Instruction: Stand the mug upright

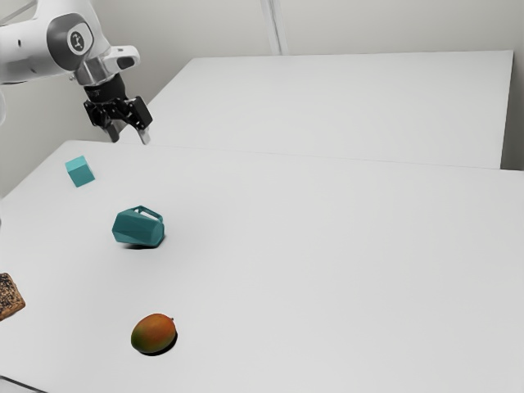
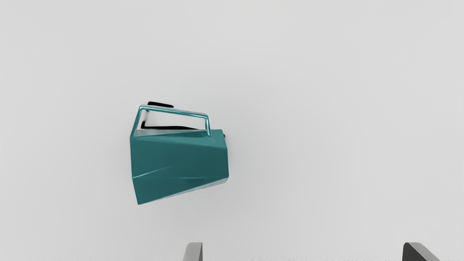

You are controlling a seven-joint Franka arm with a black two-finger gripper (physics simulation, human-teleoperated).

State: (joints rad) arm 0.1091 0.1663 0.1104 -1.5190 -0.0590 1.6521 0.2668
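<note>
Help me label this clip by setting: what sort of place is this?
Probably a plain, lab-like room, rendered in simulation: a robot arm over a white table, with pale walls behind.

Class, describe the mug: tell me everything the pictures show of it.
The mug is teal and faceted, with a slight sheen and one thin, angular handle. It looks hard, perhaps glazed or plastic. Its body is wider at one end. It lies on its side on the table, between the cube and the mango. It rests against the table alone; the open claw is clear of it.
</note>
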